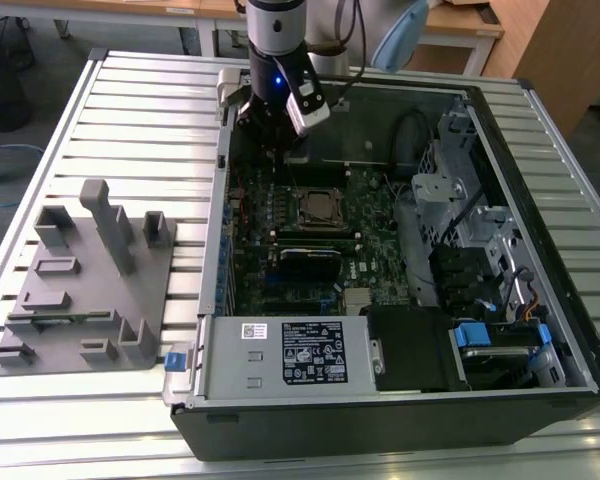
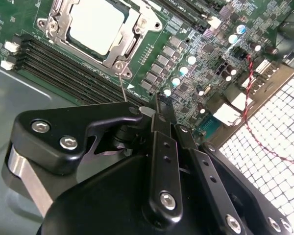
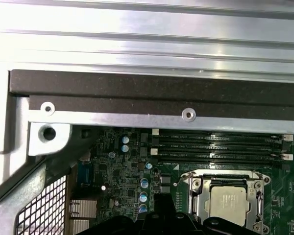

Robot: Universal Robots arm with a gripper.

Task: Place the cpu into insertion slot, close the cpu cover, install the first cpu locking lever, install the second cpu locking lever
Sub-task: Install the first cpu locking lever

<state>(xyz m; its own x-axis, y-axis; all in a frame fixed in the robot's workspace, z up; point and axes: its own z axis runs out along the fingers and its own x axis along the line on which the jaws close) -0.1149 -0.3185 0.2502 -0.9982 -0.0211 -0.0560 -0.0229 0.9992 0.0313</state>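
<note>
The cpu [image 2: 95, 27] lies silver-grey and flat in the insertion slot [image 1: 320, 208] on the green motherboard; it also appears in the first wrist view [image 3: 229, 200]. The cpu cover [image 2: 133, 30], a silver frame, lies down around it. A thin wire locking lever [image 2: 122, 85] rises from the socket's corner toward my gripper [image 2: 159, 105]. The gripper's fingers look pressed together, with nothing seen between them. In the exterior view the gripper [image 1: 277, 150] hangs over the board's far edge, just behind the socket and apart from it.
Black memory slots [image 3: 220, 147] run beside the socket. The case's metal wall [image 3: 137, 117] is close behind the gripper. A white-labelled power supply [image 1: 290, 355] fills the near side, drive cages [image 1: 460, 220] the exterior view's right. A grey fixture [image 1: 80, 280] sits outside the case.
</note>
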